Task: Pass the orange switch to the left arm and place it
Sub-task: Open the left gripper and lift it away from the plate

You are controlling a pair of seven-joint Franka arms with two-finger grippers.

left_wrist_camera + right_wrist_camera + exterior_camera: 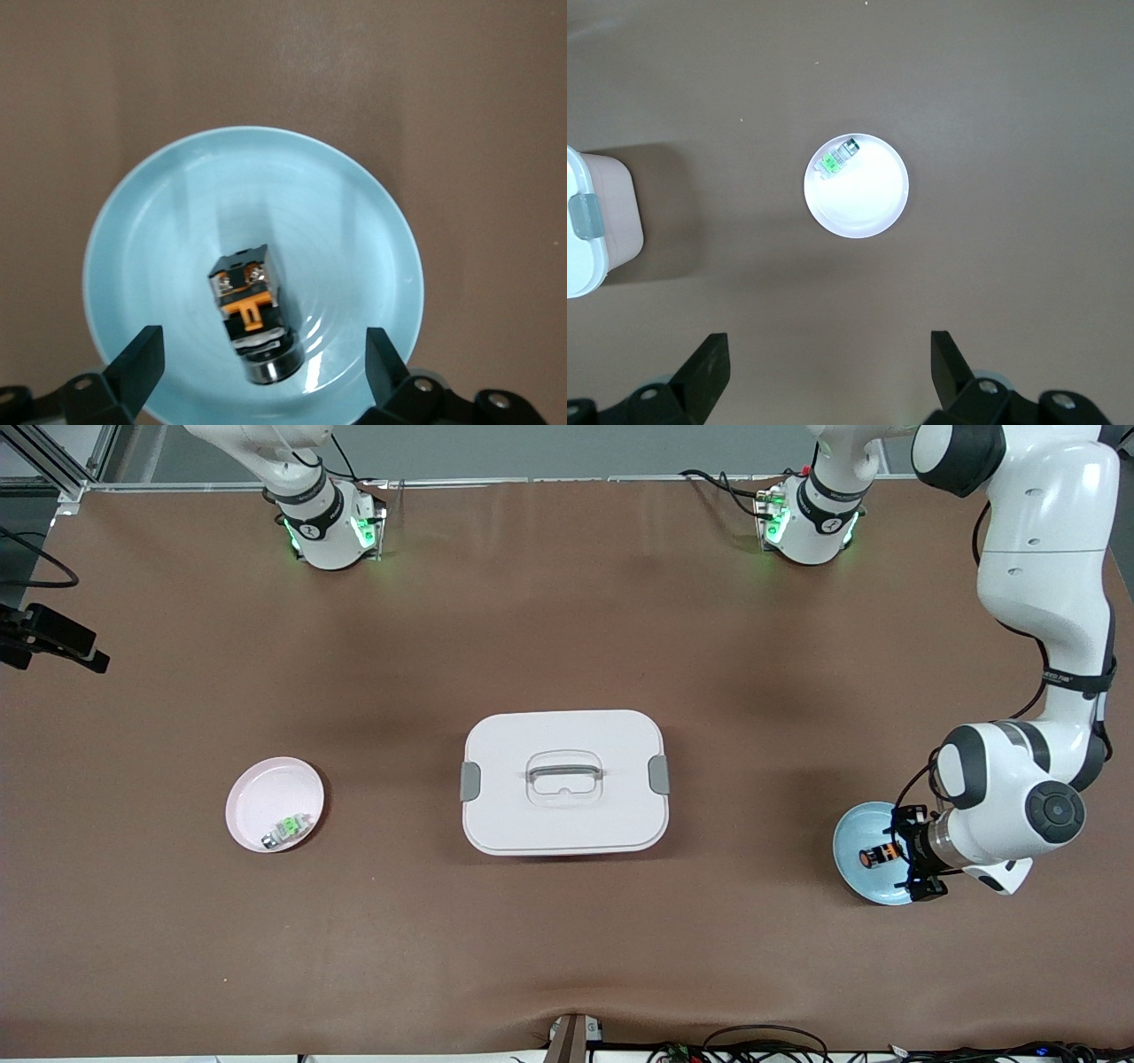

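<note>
The right gripper (824, 367) is staying partly outside the front view; the box (589, 226) is running off the right wrist view's edge

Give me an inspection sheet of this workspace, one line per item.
Surface: brown table, slightly rippled along the edge nearest the front camera.
Job's things: orange switch lies on its side in the blue plate at the left arm's end of the table; the box sits mid-table, lid on.
Clutter: pink plate toward the right arm's end, holding a small green-and-silver part.
Grippers: left gripper is open, low over the blue plate, fingers either side of the switch without touching it; right gripper is open, high above the table, waiting.
Cables: black leads at both arm bases and along the table's near edge.
</note>
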